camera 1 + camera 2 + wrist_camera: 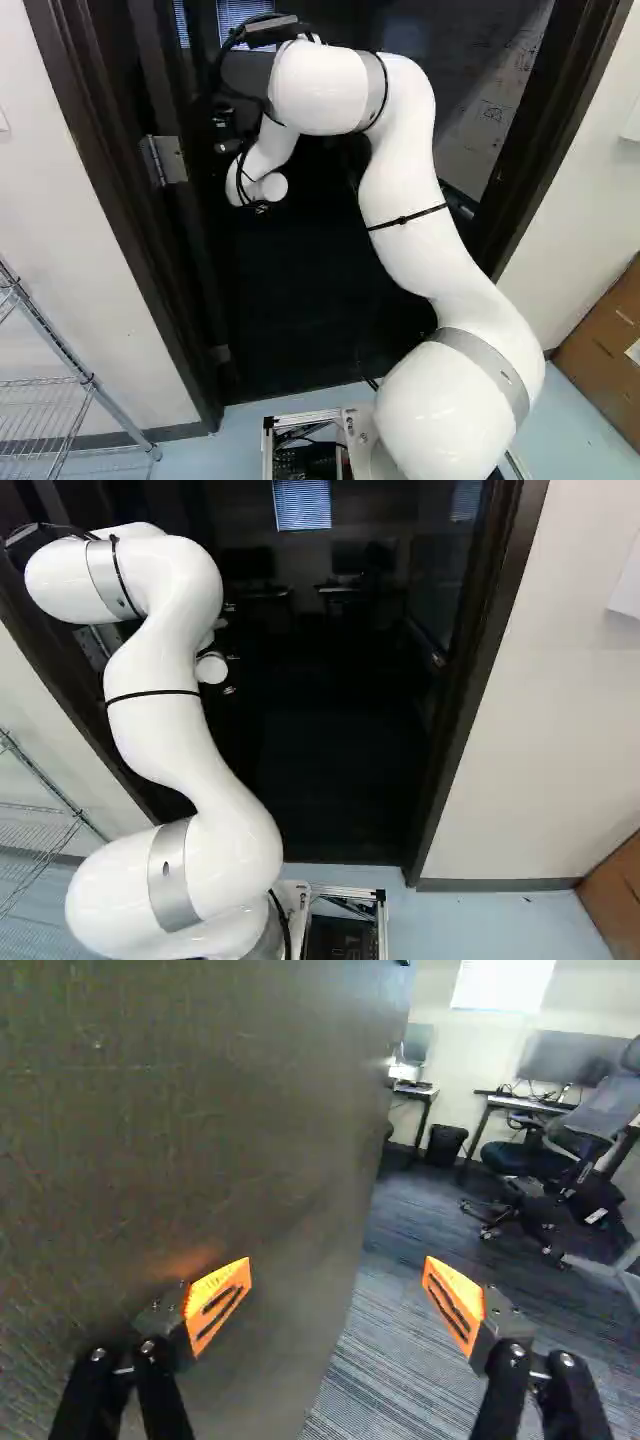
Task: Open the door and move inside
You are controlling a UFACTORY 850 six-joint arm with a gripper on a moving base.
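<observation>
At upper left of left base view, holds end effector (337,1272) released beside door (200,1110); probably heavy, rigid: push near free edge (365,1160).

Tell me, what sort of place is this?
Probably an office or computer lab: beyond the dark brown door stand a wheeled chair with a dark seat, a wide grey monitor and a small black waste bin.

Pale blue floor (222,447): robot base (268,445) before door frame (150,270), wire rack (90,382) left of it, brown box (600,360) right | dark striped carpet (400,1320) beyond door frame: office chair (520,1161), bin (445,1145), two desks (553,1106).
</observation>
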